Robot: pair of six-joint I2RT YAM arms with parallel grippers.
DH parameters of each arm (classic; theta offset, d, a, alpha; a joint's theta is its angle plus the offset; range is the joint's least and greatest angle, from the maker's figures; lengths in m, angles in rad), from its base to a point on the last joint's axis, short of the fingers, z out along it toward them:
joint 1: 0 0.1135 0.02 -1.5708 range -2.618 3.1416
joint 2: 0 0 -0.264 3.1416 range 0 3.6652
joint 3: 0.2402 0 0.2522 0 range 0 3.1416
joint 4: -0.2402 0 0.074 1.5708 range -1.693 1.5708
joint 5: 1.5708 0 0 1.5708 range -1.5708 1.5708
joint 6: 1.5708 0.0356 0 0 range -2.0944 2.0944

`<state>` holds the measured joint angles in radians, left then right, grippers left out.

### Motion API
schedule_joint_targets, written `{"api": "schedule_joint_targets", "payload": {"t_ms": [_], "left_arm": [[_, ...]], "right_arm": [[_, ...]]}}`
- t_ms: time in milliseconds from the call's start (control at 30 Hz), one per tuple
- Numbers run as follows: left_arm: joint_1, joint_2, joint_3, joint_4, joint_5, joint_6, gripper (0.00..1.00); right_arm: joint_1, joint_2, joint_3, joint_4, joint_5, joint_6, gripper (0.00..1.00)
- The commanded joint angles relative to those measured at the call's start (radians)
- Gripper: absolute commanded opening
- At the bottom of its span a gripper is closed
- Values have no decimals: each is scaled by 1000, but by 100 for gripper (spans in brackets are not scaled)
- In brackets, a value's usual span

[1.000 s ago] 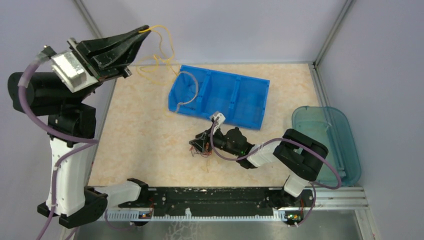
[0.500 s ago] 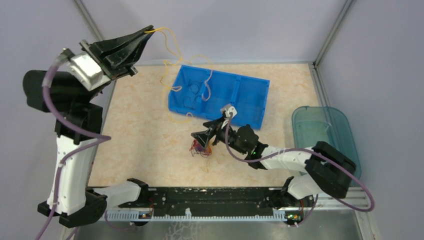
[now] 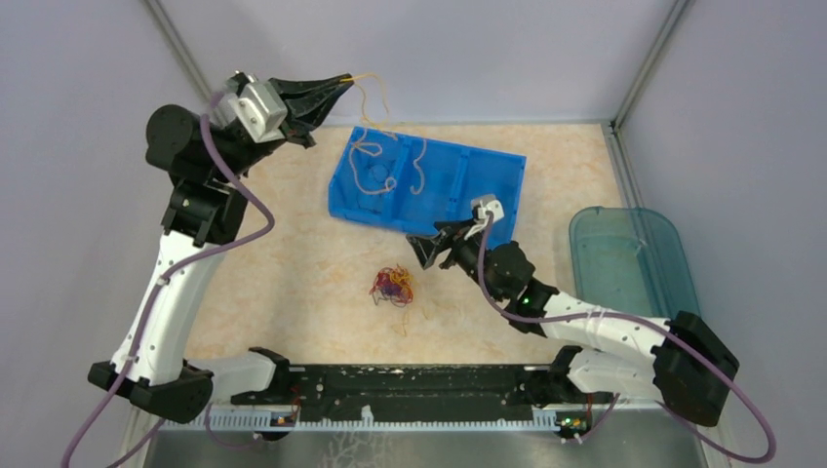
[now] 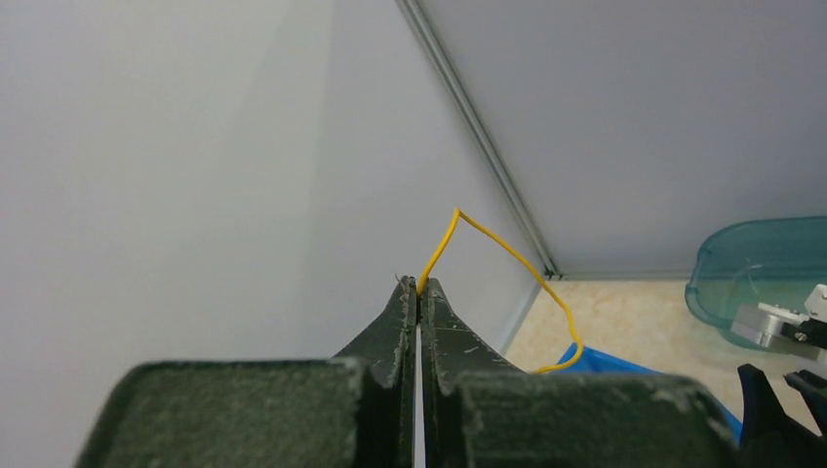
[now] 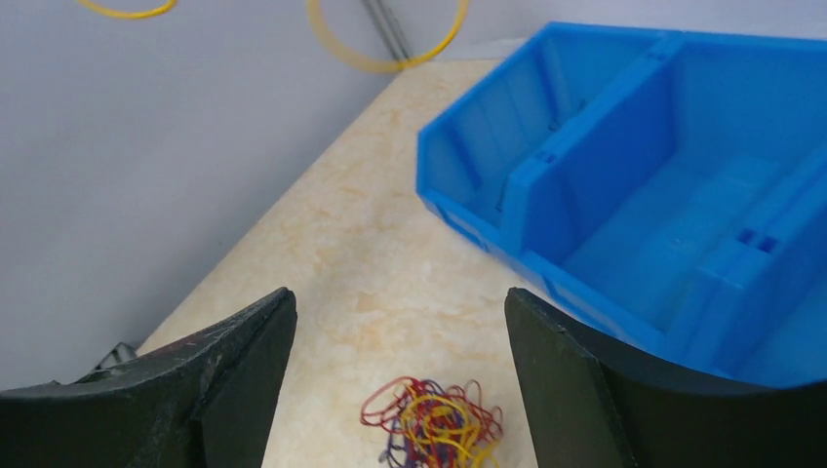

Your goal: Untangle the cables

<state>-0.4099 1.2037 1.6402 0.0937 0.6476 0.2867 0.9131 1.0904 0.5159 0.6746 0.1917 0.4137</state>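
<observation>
A small tangle of red, orange-yellow and dark purple-blue cables (image 3: pixel 392 286) lies on the table; it also shows low in the right wrist view (image 5: pixel 434 424). My right gripper (image 3: pixel 417 252) is open and empty, raised to the right of the tangle and apart from it (image 5: pixel 398 294). My left gripper (image 3: pixel 343 79) is shut on one yellow cable (image 3: pixel 375 97), held high near the back wall (image 4: pixel 419 285). That cable (image 4: pixel 507 249) hangs down in loops above the blue bin (image 3: pixel 458 190).
The blue bin (image 5: pixel 634 195) has several compartments and stands at the back middle. A teal translucent container (image 3: pixel 624 273) sits at the right edge, also in the left wrist view (image 4: pixel 761 263). Enclosure walls close the back and sides.
My right gripper has let go of the tangle, opened and drawn back up to the right. My left arm has swung right towards the bin, carrying the yellow cable with it.
</observation>
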Motion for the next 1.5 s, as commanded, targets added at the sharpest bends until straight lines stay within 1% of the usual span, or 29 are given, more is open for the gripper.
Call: {"api": "schedule_joint_targets", "payload": {"t_ms": [0,167,300,367,467,633,767,1067,1100,1167,1200,1233,1267,1300,1333,1433,1467], "left_arm": [[-9,25,-43,63,-12,-6,0],[-20,89,-83,101,-23,9,0],[-25,171,-71,101,-32,21,0],[-25,216,-51,102,-32,33,0],[-29,275,-43,115,-33,53,0],[-35,379,-35,118,-51,84,0],[-36,461,-25,97,-67,115,0],[-59,615,-47,102,-124,296,0],[-65,633,-42,99,-133,314,1],[-76,665,-13,58,-146,333,10],[-80,681,12,22,-148,345,18],[-83,699,36,-11,-158,350,33],[-84,709,51,-36,-176,351,55],[-85,714,66,-66,-189,355,69],[-84,714,81,-98,-203,370,78],[-82,672,85,-152,-217,375,88],[-81,648,81,-178,-211,379,89]], "right_arm": [[-14,-60,-48,-74,129,13,79],[-38,-134,-102,-106,219,31,78],[-75,-223,-132,-150,285,73,77],[-96,-274,-141,-201,317,114,73],[-107,-325,-162,-221,349,144,70],[-111,-328,-142,-269,392,120,69],[-112,-324,-137,-257,405,112,68],[-112,-324,-116,-251,409,79,68],[-112,-327,-115,-250,409,78,68],[-112,-327,-111,-247,402,79,68],[-112,-323,-106,-251,395,80,68],[-112,-319,-97,-259,389,79,68],[-112,-314,-90,-270,382,80,68],[-112,-311,-81,-288,376,79,68],[-112,-310,-72,-306,366,78,68],[-112,-310,-36,-375,334,86,68],[-112,-306,-20,-399,317,87,68]]}}
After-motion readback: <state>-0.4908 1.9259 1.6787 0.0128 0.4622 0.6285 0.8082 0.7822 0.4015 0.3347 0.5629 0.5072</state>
